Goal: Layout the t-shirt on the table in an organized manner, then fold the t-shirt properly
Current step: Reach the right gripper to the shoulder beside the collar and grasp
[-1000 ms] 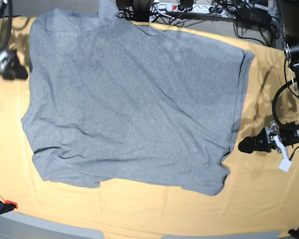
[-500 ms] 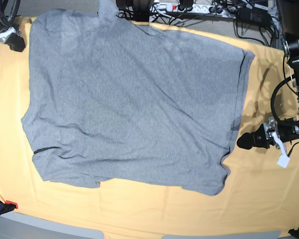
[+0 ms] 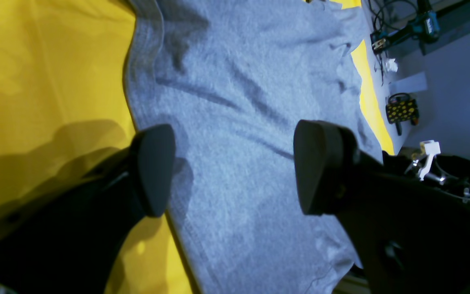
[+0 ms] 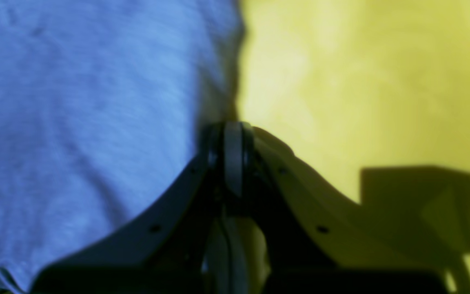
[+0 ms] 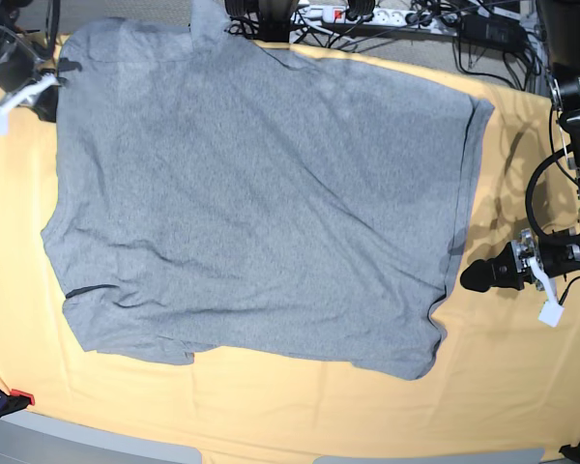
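So: left gripper (image 3: 233,167) has its fingers (image 3: 153,169) spread wide, nothing between them. In the left wrist view one pad sits over the t-shirt (image 5: 261,193) edge where grey meets yellow, the other over plain grey fabric; can't tell if either actually touches the cloth. In the base view that gripper is just off the shirt's right-hand edge, on bare table (image 5: 522,387).

Right gripper (image 4: 233,157) is fully closed, pads pressed together. Its tip is right at the shirt's edge, grey on one side and yellow on the other; blurry, so can't tell whether any fabric is pinched. In the base view it's at the shirt's top-left corner.

T-shirt lies flat on the table, plain grey side up, lightly wrinkled. Long axis runs left-right across the base view, tilted slightly. The straight right-hand edge is just beside the left gripper.
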